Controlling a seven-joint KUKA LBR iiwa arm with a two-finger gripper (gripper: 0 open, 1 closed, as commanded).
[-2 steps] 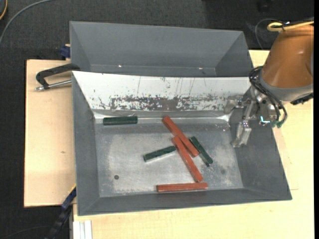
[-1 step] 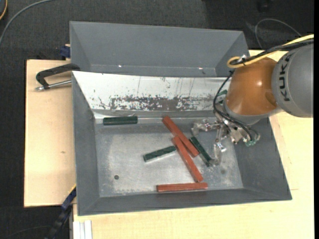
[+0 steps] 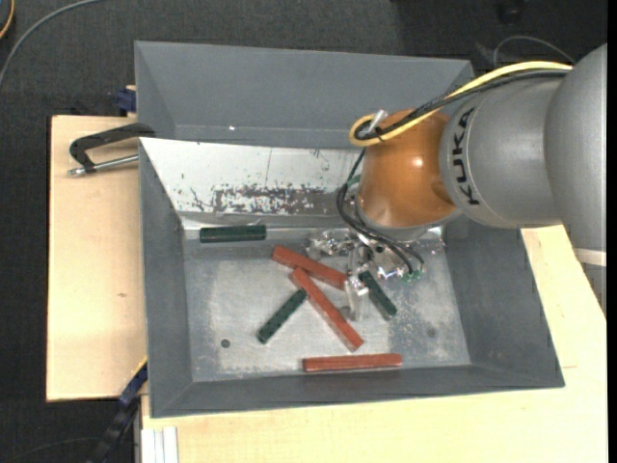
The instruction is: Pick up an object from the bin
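Grey metal bin (image 3: 164, 287) carries a loose scatter of red and dark green sticks on its floor.

Camera view, position: the gripper (image 3: 359, 292) hangs low over the middle-right of the floor, beneath the orange wrist cover (image 3: 405, 177). I treat the two nearest sticks as the candidates. One is a long red stick (image 3: 333, 314) running diagonally from the centre toward the near right. The other is a short dark green stick (image 3: 383, 302) just to its right. I cannot tell whether the jaws are apart or together.

Camera view, risks:
- The two candidates lie close beside each other, so a closure here may catch both, or nip one near its end and let it swing out.
- The far end of the long red stick meets a second red stick (image 3: 307, 261). A lift may drag that one along.
- The gripper sits near the floor, so further descent risks pressing onto the metal.

Camera view, limits:
- The wrist cover and its cables (image 3: 386, 249) hide the upper part of the gripper.
- I cannot confirm contact with either stick.
- Shiny clutter by the far wall, left of the gripper, is hard to identify.
- A small dark speck (image 3: 225, 344) at near left is too small to name.

Well clear of the gripper lie a green stick (image 3: 231, 232) at far left, another green one (image 3: 281, 316) left of centre, and a red stick (image 3: 352, 362) along the near wall.
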